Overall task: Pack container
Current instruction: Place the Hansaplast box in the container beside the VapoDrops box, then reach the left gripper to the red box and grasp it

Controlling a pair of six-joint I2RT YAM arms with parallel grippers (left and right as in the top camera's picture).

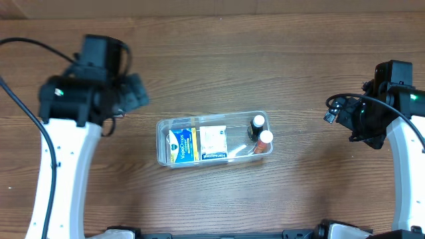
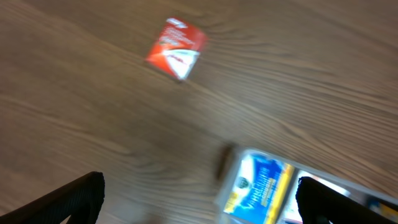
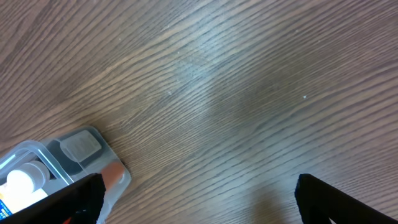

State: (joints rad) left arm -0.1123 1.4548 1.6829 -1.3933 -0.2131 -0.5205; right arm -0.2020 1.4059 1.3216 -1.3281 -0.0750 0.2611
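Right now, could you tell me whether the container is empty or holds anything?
Partly filled. The container holds a blue box, a white box and two bottles; a red packet lies outside it.

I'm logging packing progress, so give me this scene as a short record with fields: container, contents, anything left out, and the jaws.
container: clear bin, mid-table
inside: blue and yellow box, white box, dark bottle, orange bottle, both white-capped
outside: red packet on the table, seen only in the left wrist view
left jaws: open, empty
right jaws: open, empty
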